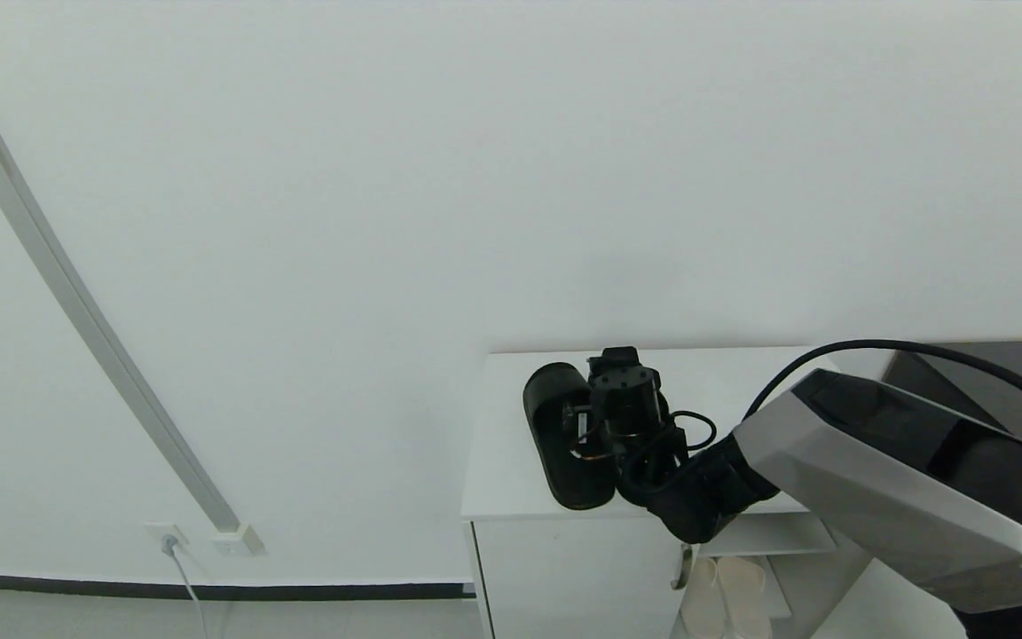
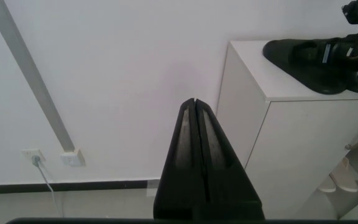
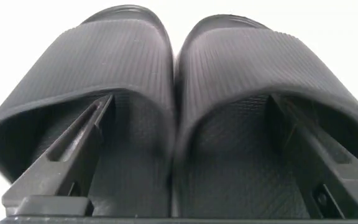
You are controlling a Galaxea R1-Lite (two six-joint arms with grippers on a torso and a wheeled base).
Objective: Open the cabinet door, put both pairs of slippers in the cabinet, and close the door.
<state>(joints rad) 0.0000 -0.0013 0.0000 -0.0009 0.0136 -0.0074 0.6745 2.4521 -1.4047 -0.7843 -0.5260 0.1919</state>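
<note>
The pair of black rubber slide slippers (image 1: 564, 435) lies side by side on the flat top of the white wooden cabinet (image 1: 511, 479), near its front edge. The right gripper (image 1: 584, 430) is at them with its jaws wide open. In the right wrist view one black finger (image 3: 73, 155) sits under the strap of each slipper, and nothing is clamped yet. The left gripper (image 2: 194, 107) hangs apart from the cabinet, its jaws pressed fully together and empty.

Below, one side of the cabinet stands open, and a pair of white slippers (image 1: 728, 595) rests low inside it. So I judge that the step in hand is to grasp the black pair.

To do it well, the fingers should go deep under both straps before closing, so that the two inner walls are squeezed evenly and both slippers come up as one. The rubber looks soft and may bend, so a weak grip could let one slipper slide off. It is better to lift straight up first, then pass the front edge and go down to the free shelf (image 1: 768, 532), keeping clear of the metal door handle (image 1: 684, 568)
</note>
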